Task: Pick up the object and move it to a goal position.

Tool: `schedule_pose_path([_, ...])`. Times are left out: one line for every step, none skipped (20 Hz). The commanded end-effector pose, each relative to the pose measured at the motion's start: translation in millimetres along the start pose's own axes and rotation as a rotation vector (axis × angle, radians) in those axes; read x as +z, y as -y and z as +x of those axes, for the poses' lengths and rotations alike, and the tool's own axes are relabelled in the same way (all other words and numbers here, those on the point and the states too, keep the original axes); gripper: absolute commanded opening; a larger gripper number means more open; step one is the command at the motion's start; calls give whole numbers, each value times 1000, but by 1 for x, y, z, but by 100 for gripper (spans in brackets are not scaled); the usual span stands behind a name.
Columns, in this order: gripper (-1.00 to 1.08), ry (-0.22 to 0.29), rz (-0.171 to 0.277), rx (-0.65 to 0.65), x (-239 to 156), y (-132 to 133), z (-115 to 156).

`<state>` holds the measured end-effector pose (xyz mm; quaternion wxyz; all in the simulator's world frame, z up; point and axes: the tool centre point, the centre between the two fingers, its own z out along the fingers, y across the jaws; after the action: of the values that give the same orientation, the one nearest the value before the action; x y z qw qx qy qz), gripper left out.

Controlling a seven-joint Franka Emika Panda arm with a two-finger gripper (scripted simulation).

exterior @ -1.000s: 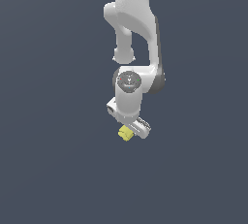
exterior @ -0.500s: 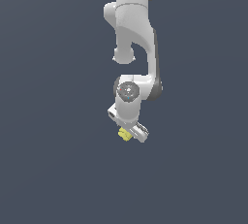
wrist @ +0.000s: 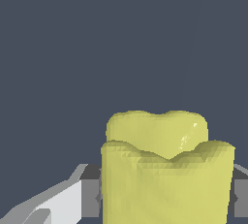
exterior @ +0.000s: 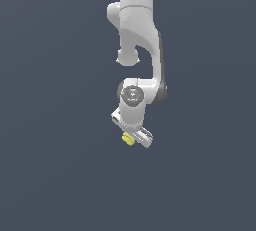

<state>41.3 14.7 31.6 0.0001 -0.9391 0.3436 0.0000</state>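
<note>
The object is a small bright-yellow chunk with layered edges, held under the white arm's hand in the exterior view. In the wrist view the object fills the lower middle, wedged between the grey finger pads on either side. My gripper is shut on the object and holds it on the surface, below the arm's wrist joint. The fingertips are mostly hidden behind the object and the hand.
The white arm reaches down from the top of the exterior view. All around it there is only a plain dark grey-blue background, with no other object, edge or marker in view.
The arm has straightened and the hand has come down to the yellow object; the object is now gripped.
</note>
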Motion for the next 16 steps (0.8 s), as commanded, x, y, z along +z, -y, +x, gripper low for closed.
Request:
schedule_pose_path([-100,0,0,0,0,0,0])
schedule_pose_path([-100,0,0,0,0,0,0])
schedule_pose_path([-100,0,0,0,0,0,0])
schedule_pose_path([-100,0,0,0,0,0,0])
schedule_pose_path([-100,-1,1,0,-1,0,0])
schedule_pose_path([-100,-3,3,-1,-2,0,2])
schedule_pose_path([-100,-7,6,-2,-4,0,3])
schedule_pose_path([-100,-12,11,-3,-8,0,6])
schedule_pose_path([-100,-19,17,-5,-13,0,10])
schedule_pose_path([-100,-28,25,-7,-18,1,14])
schedule_pose_path([-100,-38,34,-10,-25,1,19])
schedule_pose_path([-100,-49,44,-13,-32,1,24])
schedule_pose_path([-100,-62,56,-17,-41,1,30])
schedule_pose_path([-100,-77,69,-20,-51,1,37])
schedule_pose_path([-100,-93,83,-25,-62,1,44])
schedule_pose_path([-100,-110,99,-29,-74,0,52])
